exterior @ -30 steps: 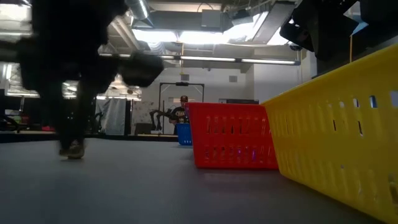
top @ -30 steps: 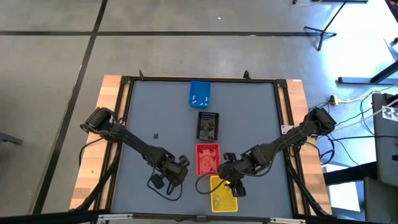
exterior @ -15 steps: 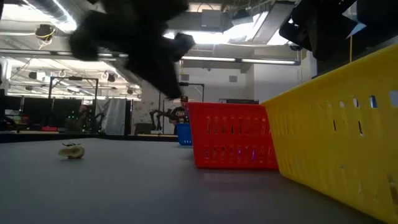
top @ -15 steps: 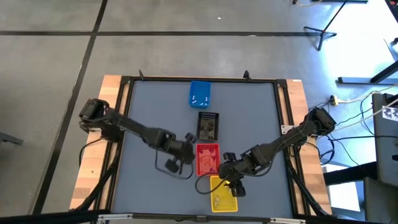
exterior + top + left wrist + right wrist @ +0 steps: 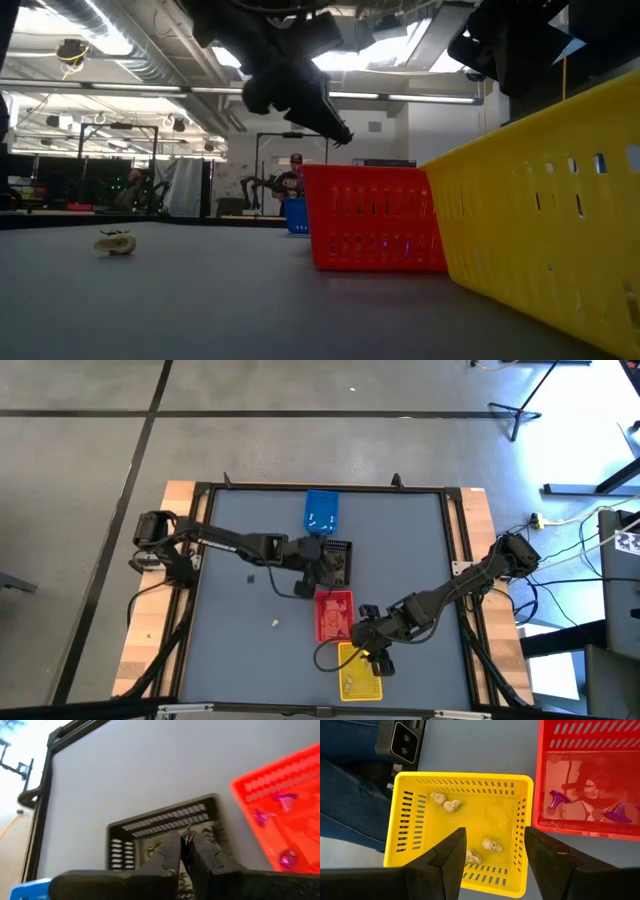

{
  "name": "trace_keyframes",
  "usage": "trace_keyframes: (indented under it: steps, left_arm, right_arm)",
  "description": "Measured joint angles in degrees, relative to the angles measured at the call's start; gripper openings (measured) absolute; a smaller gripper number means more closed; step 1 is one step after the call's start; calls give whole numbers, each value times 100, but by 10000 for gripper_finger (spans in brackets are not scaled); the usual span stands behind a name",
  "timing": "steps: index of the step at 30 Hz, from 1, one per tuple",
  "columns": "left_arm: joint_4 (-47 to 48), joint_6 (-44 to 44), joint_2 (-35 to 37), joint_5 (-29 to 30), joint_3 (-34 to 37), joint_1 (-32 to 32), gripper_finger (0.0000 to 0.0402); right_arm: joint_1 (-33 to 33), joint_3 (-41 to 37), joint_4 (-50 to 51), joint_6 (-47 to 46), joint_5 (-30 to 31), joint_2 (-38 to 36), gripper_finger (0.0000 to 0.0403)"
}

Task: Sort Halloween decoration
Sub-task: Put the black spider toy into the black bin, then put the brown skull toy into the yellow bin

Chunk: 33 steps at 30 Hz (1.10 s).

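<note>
**Operator:** Where's your left gripper?

**Observer:** From above you see the left gripper (image 5: 322, 560) reaching across to the black tray (image 5: 341, 547) in the middle of the table. Your left wrist camera adds what that view can't: the fingers (image 5: 172, 854) are pressed together over the black tray (image 5: 150, 827), with a thin dark sliver (image 5: 188, 836) pinched at their tips. It may be one of the dark decorations, but it's too small for me to be sure.

**Operator:** And the right?

**Observer:** The right gripper (image 5: 368, 655) hangs over the yellow tray (image 5: 376, 687), next to the red tray (image 5: 334, 598). Its fingers (image 5: 449, 854) stand wide apart and hold nothing. Its wrist camera lets you look inside: several cream skulls (image 5: 490, 845) lie in the yellow tray (image 5: 405, 815), and purple pieces (image 5: 555, 800) in the red tray (image 5: 538, 785).

**Operator:** Anything loose on the table?

**Observer:** Yes. The top view shows a pale piece (image 5: 274, 624) alone on the grey table (image 5: 400, 540), left of the red tray, and a small dark piece (image 5: 251, 578) farther up. The low camera shows that pale piece (image 5: 115, 243) lying on the surface, well apart from the red tray (image 5: 375, 230). The blue tray (image 5: 321, 510) at the far end holds a few white bits.
</note>
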State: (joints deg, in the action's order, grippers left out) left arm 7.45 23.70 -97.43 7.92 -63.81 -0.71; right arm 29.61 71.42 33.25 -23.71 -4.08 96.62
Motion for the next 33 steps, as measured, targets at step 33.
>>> trace_keyframes:
  steps: [33]
  left_arm:
    - [6,-968,56,103,0,-442,154]
  right_arm:
    - [0,0,-17,1,113,0,198]
